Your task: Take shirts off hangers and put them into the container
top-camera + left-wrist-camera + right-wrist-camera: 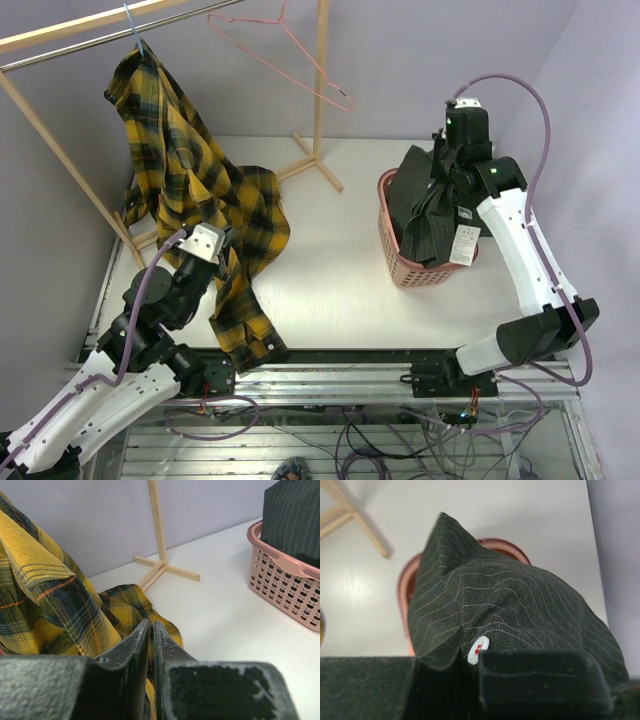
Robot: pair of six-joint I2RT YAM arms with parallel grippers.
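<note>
The yellow-and-black plaid shirt [180, 150] [50, 595] hangs from a light blue hanger [132, 22] on the rail and drapes down onto the table. My left gripper [222, 262] [151, 625] is shut and empty in front of it. The dark striped shirt [425, 205] [510, 600] lies bunched over the salmon-pink container [400, 262] [285, 580] [402, 587], partly inside. My right gripper [450, 170] [465, 655] is shut on it just above the container, beside a white button [478, 650]. A bare pink hanger [280, 50] hangs on the rail.
The wooden clothes rack [318, 90] stands at the back, its post and foot [160, 555] between the plaid shirt and the container. A white tag [463, 245] dangles from the dark shirt over the container's side. Lilac walls close the back and right.
</note>
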